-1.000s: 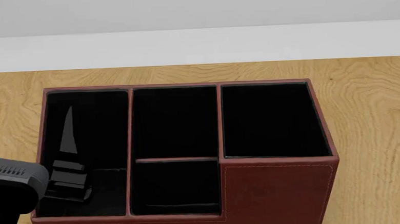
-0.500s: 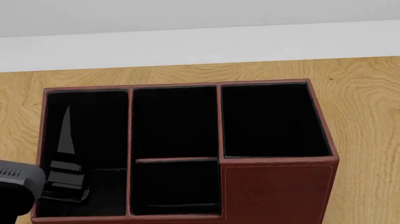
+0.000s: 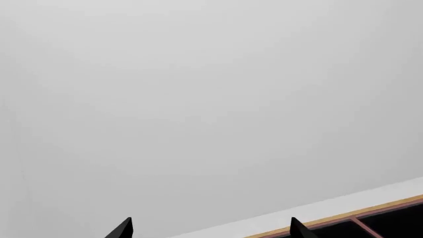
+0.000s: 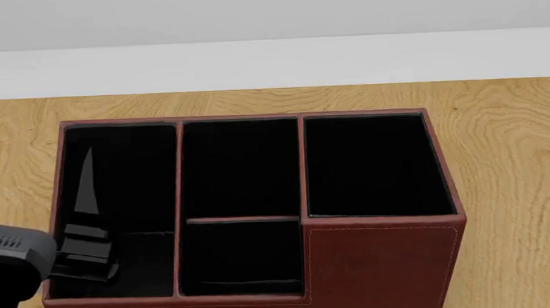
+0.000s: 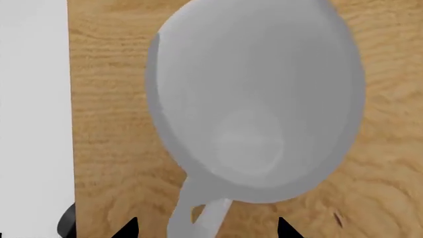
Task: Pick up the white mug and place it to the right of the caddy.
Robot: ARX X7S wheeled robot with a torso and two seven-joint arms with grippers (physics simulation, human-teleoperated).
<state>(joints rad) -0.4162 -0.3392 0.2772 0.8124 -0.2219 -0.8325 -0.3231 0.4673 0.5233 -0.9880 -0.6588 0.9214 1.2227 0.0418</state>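
The white mug point(image 5: 254, 99) fills the right wrist view, seen from above with its mouth open, standing on the wooden table point(image 5: 109, 148). Its loop handle point(image 5: 201, 213) points toward my right gripper point(image 5: 206, 229), which is open, with one black tip on either side of the handle and apart from it. The mug and the right gripper are out of the head view. There the reddish-brown caddy point(image 4: 384, 261) takes up the middle. My left gripper point(image 3: 210, 229) is open and empty, and one of its fingers point(image 4: 88, 185) hangs over the caddy's left compartment.
The table's far edge meets a white band and a grey wall point(image 4: 267, 13). In the right wrist view a white strip point(image 5: 33, 99) runs along the table's edge beside the mug, with a small dark shape point(image 5: 66, 223) at that edge. Bare wood point(image 4: 520, 148) lies right of the caddy.
My left arm has drifted slightly left and down over the caddy's left compartment. The caddy has not moved.
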